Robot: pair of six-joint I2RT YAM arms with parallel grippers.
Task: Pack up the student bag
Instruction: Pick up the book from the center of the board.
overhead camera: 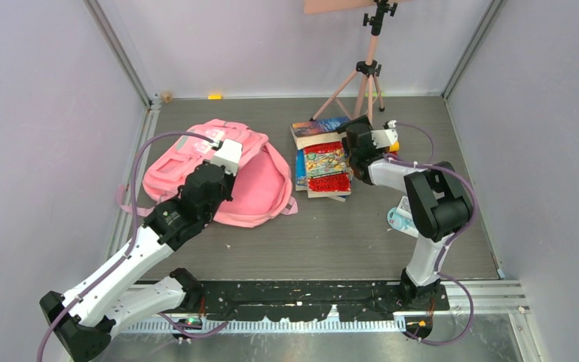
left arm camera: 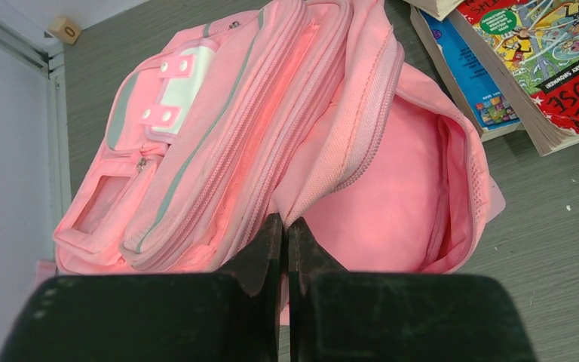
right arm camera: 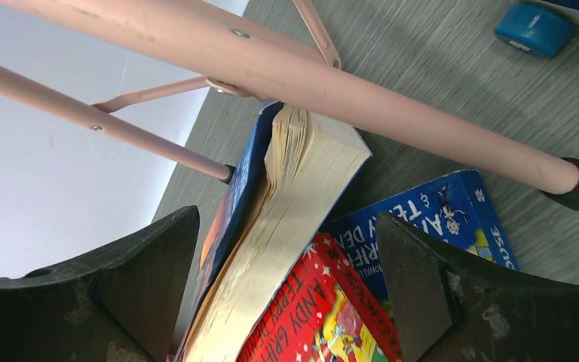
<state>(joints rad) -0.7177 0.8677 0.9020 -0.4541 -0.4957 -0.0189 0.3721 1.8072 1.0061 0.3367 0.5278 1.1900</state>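
Spread right hand (right arm camera: 286,222) astride books (right arm camera: 309,173), tripod leg (right arm camera: 392,113) close

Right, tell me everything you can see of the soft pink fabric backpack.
The soft pink fabric backpack lies flat on the grey table, left of a stack of paperback books. Its main compartment is unzipped and gapes, showing a pink lining with nothing visible inside. The front carries zipped pockets, grey-green piping and a white patch with pink snap tabs. The left gripper, shut, pinches the opening's zip edge, holding it up.
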